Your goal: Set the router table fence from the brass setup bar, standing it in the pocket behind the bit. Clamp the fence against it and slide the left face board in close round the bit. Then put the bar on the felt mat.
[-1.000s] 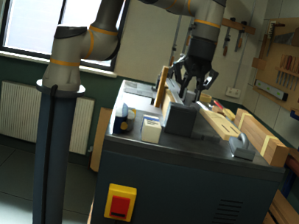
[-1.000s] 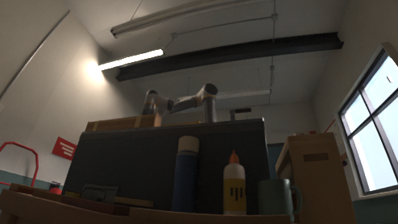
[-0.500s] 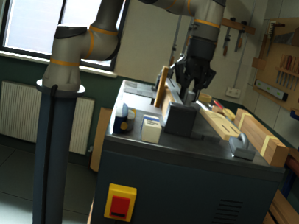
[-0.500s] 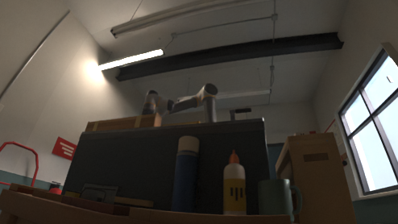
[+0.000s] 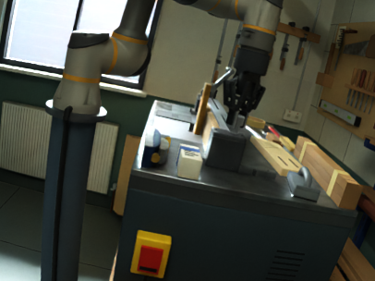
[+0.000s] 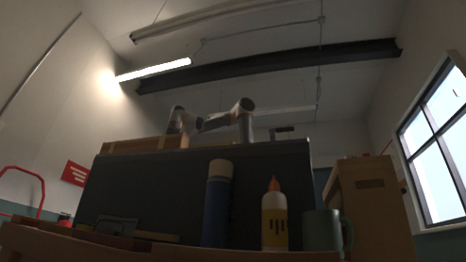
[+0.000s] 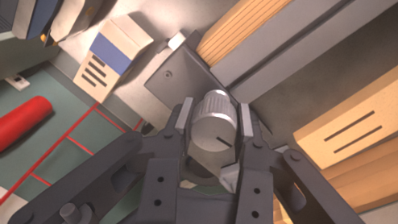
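A ribbed silver clamp knob [image 7: 213, 121] with a dark pointer line stands on the grey fence bracket [image 7: 181, 80] at the end of the fence [image 5: 225, 147]. The fence's grey rail [image 7: 278, 44] runs away from the knob, with a wooden face board [image 7: 237, 24] along one side. On the table the fence block sits near the front, and a wooden board [image 5: 202, 108] stands upright behind it. The brass setup bar is not visible to me. My gripper [image 7: 213, 121] comes straight down on the fence end [image 5: 238, 121] and is closed around the clamp knob.
A white and blue box [image 5: 189, 160] sits at the table's front left beside a blue bottle [image 5: 152, 148]. Slotted wooden boards [image 5: 277, 155] and stacked timber [image 5: 328, 173] lie to the right. A grey block [image 5: 304, 187] lies at the front right edge.
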Motion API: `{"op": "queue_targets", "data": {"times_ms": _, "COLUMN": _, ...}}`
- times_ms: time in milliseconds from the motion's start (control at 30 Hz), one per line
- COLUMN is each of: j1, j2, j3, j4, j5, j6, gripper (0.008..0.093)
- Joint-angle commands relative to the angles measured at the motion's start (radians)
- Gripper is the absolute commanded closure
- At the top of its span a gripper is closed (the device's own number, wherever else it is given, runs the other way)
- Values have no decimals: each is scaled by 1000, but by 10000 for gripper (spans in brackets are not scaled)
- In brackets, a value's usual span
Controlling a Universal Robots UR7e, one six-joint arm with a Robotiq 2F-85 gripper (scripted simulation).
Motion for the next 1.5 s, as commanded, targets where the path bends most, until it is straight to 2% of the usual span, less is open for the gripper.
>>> {"op": "queue_targets", "data": {"times_ms": 0, "j1": 0, "j2": 0, "j3": 0, "j4": -1, "j5": 0, "j6": -18, "gripper": 934}}
{"op": "queue_targets", "data": {"times_ms": 1467, "j1": -4, "j2": -5, "j3": 5, "j4": -1, "j5": 0, "j6": -833, "gripper": 934}}
